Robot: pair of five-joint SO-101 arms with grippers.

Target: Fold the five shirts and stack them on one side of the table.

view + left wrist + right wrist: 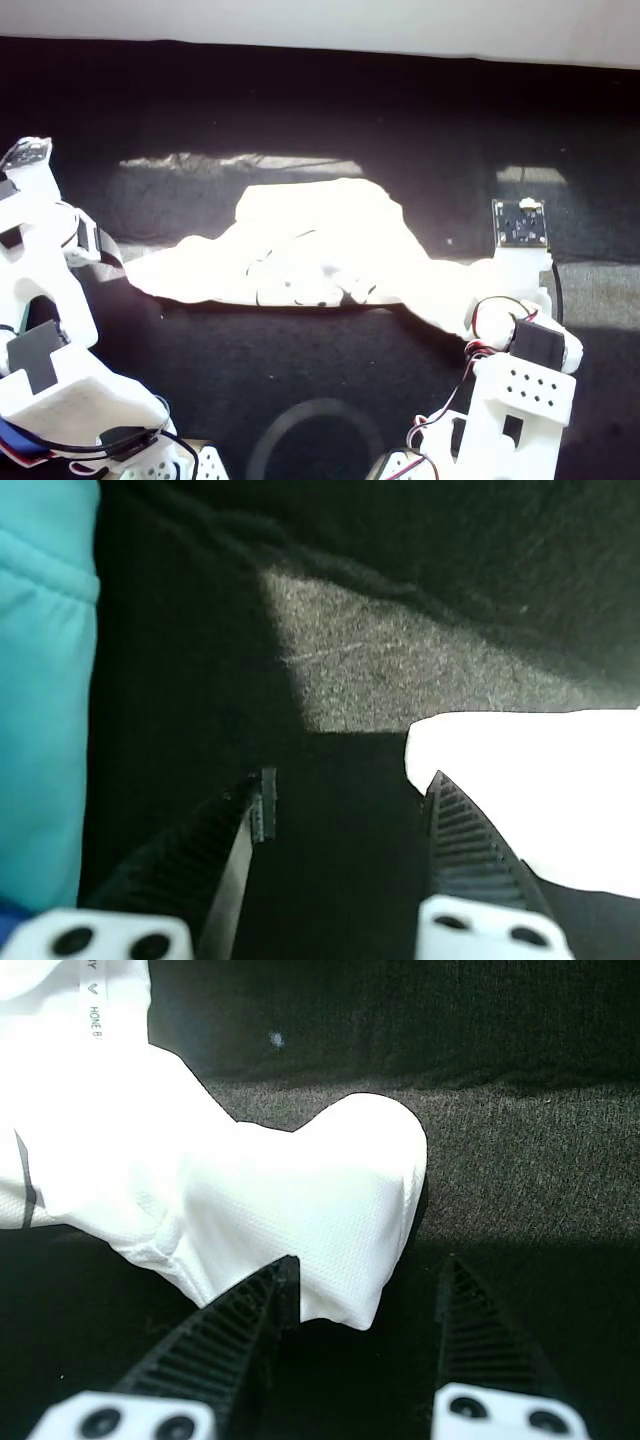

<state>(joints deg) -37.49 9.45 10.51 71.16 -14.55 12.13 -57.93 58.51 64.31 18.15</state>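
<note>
Nearest the right wrist lens: right hand [370, 1270], parted wide and gripping nothing, one tip just at the hem of a white shirt [290, 1200] sleeve, the other over bare dark counter [520, 1160]. Much the same at the left hand [350, 785]: spread open, empty, one tip at the edge of the opposite sleeve.

From the left wrist, turquoise fabric [40, 680] alongside that hand. From above, the whole shirt: crumpled, unfolded, lying across the middle of the counter, one sleeve stretched toward the left arm [40, 280], the other toward the right arm [520, 350]. Sunlit strip [240, 162] just behind the shirt.

Seen from above, wrist camera board [520, 222] sitting over the right hand.
</note>
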